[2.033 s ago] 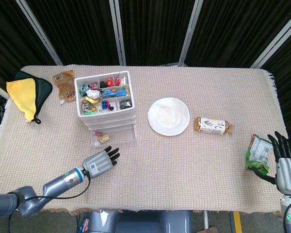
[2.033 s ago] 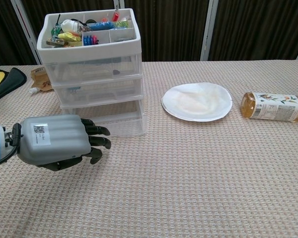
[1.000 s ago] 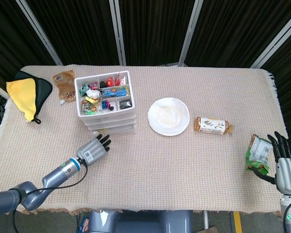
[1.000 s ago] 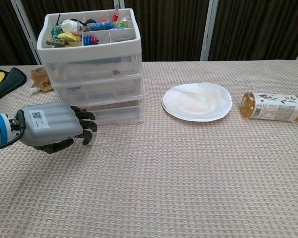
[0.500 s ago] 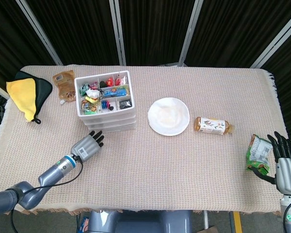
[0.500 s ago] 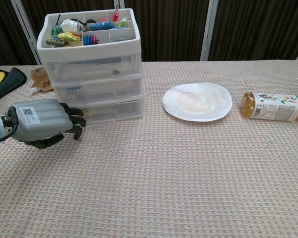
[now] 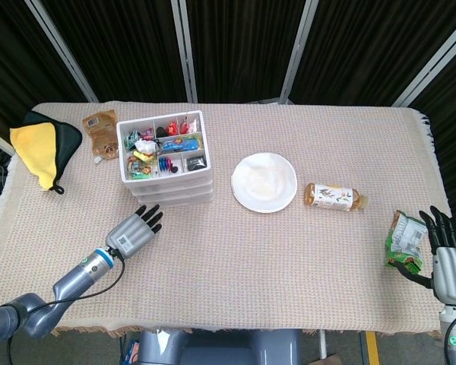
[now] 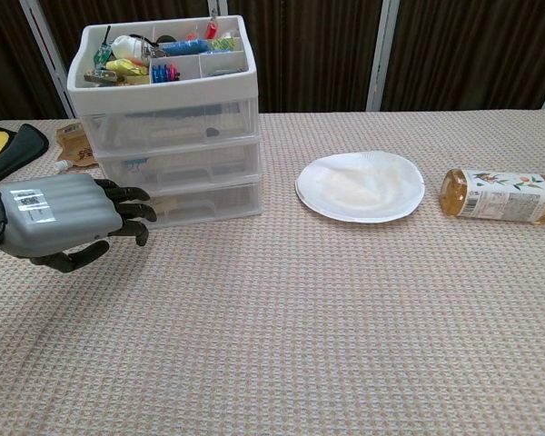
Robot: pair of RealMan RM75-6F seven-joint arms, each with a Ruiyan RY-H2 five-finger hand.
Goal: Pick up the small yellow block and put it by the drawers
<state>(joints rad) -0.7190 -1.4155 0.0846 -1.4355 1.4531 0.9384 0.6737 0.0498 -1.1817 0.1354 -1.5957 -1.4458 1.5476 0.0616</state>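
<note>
The white three-drawer unit [image 7: 172, 192] [image 8: 177, 163] stands at the back left, all its drawers pushed in and its top tray full of small items. No small yellow block shows in either view now. My left hand [image 7: 135, 230] [image 8: 59, 221] hovers just in front of the bottom drawer, to its left. Its fingers stretch toward the drawer front and hold nothing. My right hand [image 7: 448, 258] stays at the table's right edge with fingers spread and empty, beside a green snack bag [image 7: 405, 239].
A white paper plate [image 7: 264, 182] [image 8: 360, 185] lies right of the drawers. Further right, a tea bottle [image 7: 334, 197] [image 8: 498, 194] lies on its side. A yellow and black cloth [image 7: 42, 144] and a brown packet [image 7: 101, 129] sit at the far left.
The bottom drawer stood pulled out with a small yellow block inside; my left hand pushed it in. The hand has since drawn back a little to the left.
</note>
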